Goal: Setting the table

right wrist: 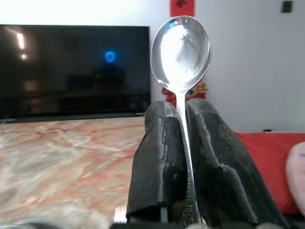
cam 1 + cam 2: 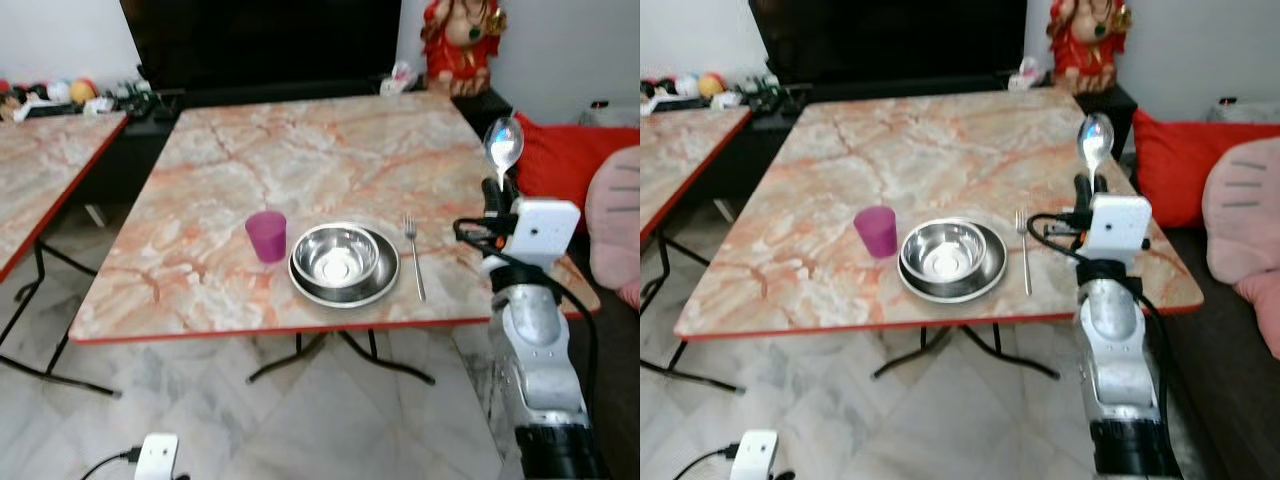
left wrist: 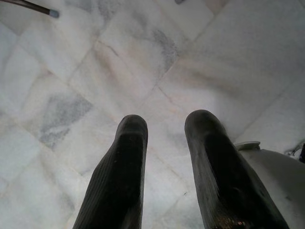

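Left eye view takes in the whole setting: a large rectangular marble-patterned table with a red edge (image 2: 250, 160) carries, near its front edge, a round steel plate (image 2: 385, 282) with a shiny steel bowl (image 2: 335, 255) nested in it. At the plate's nine o'clock stands a small magenta plastic cup (image 2: 266, 236), just beside the rim; at its three o'clock lies a slim steel fork (image 2: 413, 256), tines pointing away from the robot. Further out at three o'clock, over the table's right edge, the right gripper (image 2: 497, 195) holds a polished steel spoon (image 2: 503, 146) upright, bowl uppermost, clear of the tabletop.

The spoon should handle as light, rigid and slick. The grip low on the handle looks sound, though a smooth metal shaft could pivot or slide between the pads if tipped quickly. I judge the free spot just right of the fork the likely place for it.

The right wrist view adds what the head views leave vague: the two black fingers (image 1: 162, 162) are pressed together on the spoon's handle just below its neck. The left wrist view shows the left gripper (image 3: 164, 143) hanging idle over pale marble floor tiles (image 3: 71, 71), its fingers spread with nothing between them.
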`<state>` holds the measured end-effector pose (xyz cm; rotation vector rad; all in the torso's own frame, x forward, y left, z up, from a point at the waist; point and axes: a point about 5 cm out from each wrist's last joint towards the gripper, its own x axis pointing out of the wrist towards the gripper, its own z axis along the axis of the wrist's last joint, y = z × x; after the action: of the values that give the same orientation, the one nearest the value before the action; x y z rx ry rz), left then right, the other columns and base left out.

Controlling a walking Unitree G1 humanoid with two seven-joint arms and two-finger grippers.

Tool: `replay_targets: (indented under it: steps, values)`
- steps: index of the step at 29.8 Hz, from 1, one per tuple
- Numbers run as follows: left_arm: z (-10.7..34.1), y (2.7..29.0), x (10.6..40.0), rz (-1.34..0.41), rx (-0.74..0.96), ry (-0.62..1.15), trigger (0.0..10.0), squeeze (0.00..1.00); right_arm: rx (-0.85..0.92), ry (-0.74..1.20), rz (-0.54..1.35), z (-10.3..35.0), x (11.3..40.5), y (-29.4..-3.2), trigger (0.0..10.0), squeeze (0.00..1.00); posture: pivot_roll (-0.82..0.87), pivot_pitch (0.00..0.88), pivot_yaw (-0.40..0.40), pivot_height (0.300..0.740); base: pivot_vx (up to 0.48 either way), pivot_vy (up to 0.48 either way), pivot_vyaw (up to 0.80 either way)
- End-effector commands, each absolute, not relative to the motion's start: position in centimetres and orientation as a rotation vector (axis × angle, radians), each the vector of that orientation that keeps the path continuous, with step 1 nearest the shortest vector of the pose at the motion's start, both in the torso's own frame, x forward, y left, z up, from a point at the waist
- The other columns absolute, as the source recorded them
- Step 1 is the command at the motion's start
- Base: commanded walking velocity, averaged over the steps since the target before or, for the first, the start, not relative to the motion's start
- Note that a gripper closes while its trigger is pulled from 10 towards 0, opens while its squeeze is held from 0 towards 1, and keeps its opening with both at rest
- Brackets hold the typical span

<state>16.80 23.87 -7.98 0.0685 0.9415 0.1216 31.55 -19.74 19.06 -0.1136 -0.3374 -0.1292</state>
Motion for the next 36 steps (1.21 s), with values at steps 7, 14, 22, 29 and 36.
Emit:
replay_targets:
  steps: [7, 14, 22, 29, 36]
  values:
    - [-8.15, 24.80, 15.88, 0.160, 0.064, 0.968, 10.0, 0.00, -0.104, -0.360, -0.138, 19.61, 31.56, -19.79, 10.0, 0.00, 0.00, 0.004, 0.069, 0.740, 0.370, 0.000, 0.00]
    - [-8.04, 24.43, 16.31, 0.151, 0.043, 0.944, 10.0, 0.00, -0.099, -0.366, -0.132, 19.78, 31.73, -19.62, 10.0, 0.00, 0.00, 0.002, 0.070, 0.740, 0.052, 0.000, 0.00]
    - [-8.05, 24.14, 16.49, 0.142, 0.046, 0.946, 10.0, 0.00, -0.121, -0.347, -0.153, 20.03, 31.79, -19.83, 10.0, 0.00, 0.00, 0.010, 0.081, 0.740, 0.000, 0.000, 0.00]
    - [-8.27, 23.94, 16.17, 0.144, 0.014, 0.961, 10.0, 0.00, -0.107, -0.334, -0.161, 20.02, 31.59, -19.96, 10.0, 0.00, -0.01, 0.011, 0.086, 0.740, 0.000, 0.000, 0.00]
    - [-8.23, 24.00, 16.20, 0.145, 0.021, 0.956, 10.0, 0.00, -0.103, -0.327, -0.174, 19.94, 31.69, -20.24, 10.0, 0.00, 0.00, 0.010, 0.084, 0.740, 0.000, 0.390, 0.00]
